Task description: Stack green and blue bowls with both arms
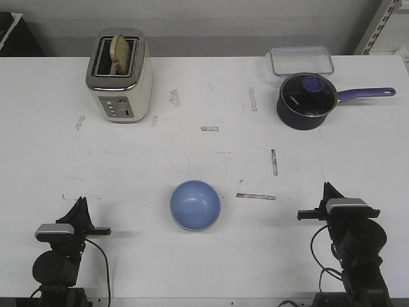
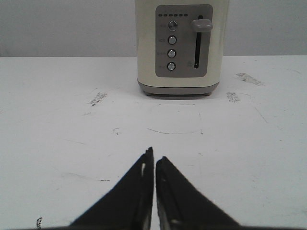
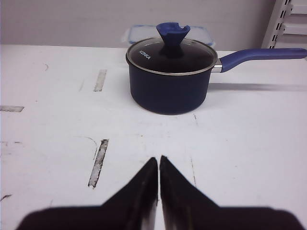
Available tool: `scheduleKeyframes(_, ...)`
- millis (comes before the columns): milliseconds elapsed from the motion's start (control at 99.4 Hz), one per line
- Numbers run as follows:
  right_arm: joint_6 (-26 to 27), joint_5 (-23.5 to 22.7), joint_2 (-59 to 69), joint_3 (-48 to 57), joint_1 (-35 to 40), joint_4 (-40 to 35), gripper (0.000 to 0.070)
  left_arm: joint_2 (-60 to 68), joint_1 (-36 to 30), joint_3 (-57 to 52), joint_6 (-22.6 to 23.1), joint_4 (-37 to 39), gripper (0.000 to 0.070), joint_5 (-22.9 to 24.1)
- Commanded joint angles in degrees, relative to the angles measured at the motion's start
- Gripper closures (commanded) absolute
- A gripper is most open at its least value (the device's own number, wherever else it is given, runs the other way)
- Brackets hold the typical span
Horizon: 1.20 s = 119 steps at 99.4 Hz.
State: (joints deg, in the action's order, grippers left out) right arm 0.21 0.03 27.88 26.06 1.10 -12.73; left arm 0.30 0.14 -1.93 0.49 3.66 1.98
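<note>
The light periwinkle blue bowl [image 1: 195,204] sits upright on the white table near the front middle, between my two arms. No pale mint green bowl shows in any view. My left gripper [image 1: 80,202] rests at the front left, shut and empty; in the left wrist view its tips [image 2: 153,154] point at the toaster. My right gripper [image 1: 328,188] rests at the front right, shut and empty; in the right wrist view its tips [image 3: 159,160] point at the saucepan. Neither gripper touches the bowl.
A cream toaster [image 1: 119,77] with a slice of bread stands at the back left, seen also in the left wrist view [image 2: 180,45]. A dark navy saucepan [image 1: 307,100] with glass lid and long handle stands at the back right, before a clear lidded box [image 1: 301,61].
</note>
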Motion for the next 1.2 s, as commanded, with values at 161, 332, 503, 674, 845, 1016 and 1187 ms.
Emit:
scheduleKeyframes(161,-0.2,0.0,0.2,0.2,0.1,0.7,0.07,-0.1,0.0,1.2,-0.1,0.9,0.0699,-0.1)
scheduleKeyframes(332,-0.2,0.0,-0.7,0.1,0.0,0.7,0.07,-0.1,0.0,1.2,-0.1,0.9,0.0699,0.0)
scheduleKeyframes(503,-0.6,0.0,-4.2,-2.2,-0.4,1.0,0.07,-0.1,0.0,1.2,-0.1,0.9,0.0699,0.0)
scheduleKeyframes(674,-0.7,0.0,-11.4,-11.0,-1.2,5.8,0.07,-0.1,0.0,1.2,-0.1,0.9,0.0699,0.0)
scheduleKeyframes(845,-0.1,0.0,-20.7,-20.2,-1.2,9.3,0.07,-0.1,0.0,1.2,-0.1,0.9,0.0699,-0.1)
scheduleKeyframes(1016,0.2,0.0,-27.8,-25.3,-1.1,8.5,0.07,-0.1,0.0,1.2,-0.1,0.9,0.0699,0.0)
scheduleKeyframes(1187,0.2,0.0,-27.8,-25.3,-1.1,9.9,0.07,0.0,0.0,1.2,-0.1,0.7,0.0699,0.0)
